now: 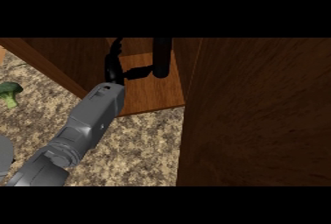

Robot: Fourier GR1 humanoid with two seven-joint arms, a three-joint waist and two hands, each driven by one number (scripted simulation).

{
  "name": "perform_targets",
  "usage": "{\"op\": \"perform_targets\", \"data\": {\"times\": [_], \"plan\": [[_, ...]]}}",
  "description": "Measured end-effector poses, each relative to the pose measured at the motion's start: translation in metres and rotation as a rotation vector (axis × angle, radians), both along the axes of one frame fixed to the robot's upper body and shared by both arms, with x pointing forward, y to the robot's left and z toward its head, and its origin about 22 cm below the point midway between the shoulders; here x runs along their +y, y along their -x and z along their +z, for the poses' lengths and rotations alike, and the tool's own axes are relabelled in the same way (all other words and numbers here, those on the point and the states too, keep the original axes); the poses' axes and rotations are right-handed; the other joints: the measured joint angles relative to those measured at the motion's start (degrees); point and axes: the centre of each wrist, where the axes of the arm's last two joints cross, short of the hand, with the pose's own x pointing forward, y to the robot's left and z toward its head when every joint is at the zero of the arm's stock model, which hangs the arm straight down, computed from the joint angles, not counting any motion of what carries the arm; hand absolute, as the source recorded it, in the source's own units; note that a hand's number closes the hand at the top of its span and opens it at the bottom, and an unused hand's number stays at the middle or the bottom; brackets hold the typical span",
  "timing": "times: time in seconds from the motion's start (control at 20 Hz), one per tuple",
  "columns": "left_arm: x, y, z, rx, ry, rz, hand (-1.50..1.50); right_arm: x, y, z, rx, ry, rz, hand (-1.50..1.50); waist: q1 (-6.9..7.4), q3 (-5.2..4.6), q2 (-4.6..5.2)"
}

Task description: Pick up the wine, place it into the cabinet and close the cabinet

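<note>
One forearm shows, coming in low at the counter's (142,144) near left corner and slanting up and to the right, which reads as the left arm reaching across; the right hand is out of sight. A rounded grey thing (4,153) pokes in at the counter's left edge, too cut off to name. Farther along that edge lies some broccoli (9,91), well apart from the work.

To the right, the cabinet's open door (258,113) fills the near view, swung wide so the arm has room. Past the counter's far edge, the cabinet floor (155,94) begins.

On that floor, the left hand (114,65) is spread rather than wrapped. Its fingers rise straight along the left, and one black digit reaches sideways to touch the wine (161,57). The wine stands upright, deep on the floor toward its right side and just beside the hand.

My reading is that the wine is already set down inside and the touch only steadies it. What remains would be drawing the arm clear of the opening and then swinging the door shut.
</note>
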Motion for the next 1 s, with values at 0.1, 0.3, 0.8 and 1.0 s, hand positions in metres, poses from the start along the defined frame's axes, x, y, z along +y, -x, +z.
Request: {"op": "perform_targets", "data": {"times": [0.1, 0.3, 0.8, 1.0], "plan": [[-0.001, 0.0, 0.0, -0.008, -0.002, -0.019, -1.5, 0.001, 0.0, -0.001, 0.006, -0.002, 0.005, -1.5, 0.06, -0.14, -0.03], [-0.006, 0.0, 0.001, -0.012, 0.025, -0.12, -1.5, 0.0, 0.0, 0.0, 0.007, -0.005, 0.0, -1.5, 0.64, -0.42, -0.28], [-0.035, 0.001, 0.011, -0.19, 0.284, -0.478, -1.5, -0.004, 0.001, 0.001, 0.03, -0.021, -0.045, -1.5, 4.37, -0.26, -1.91], [-0.047, 0.002, 0.016, -0.229, 0.407, -0.564, -1.5, -0.005, 0.001, 0.002, 0.041, -0.018, -0.061, -1.5, 5.86, -0.14, -2.55]]}}
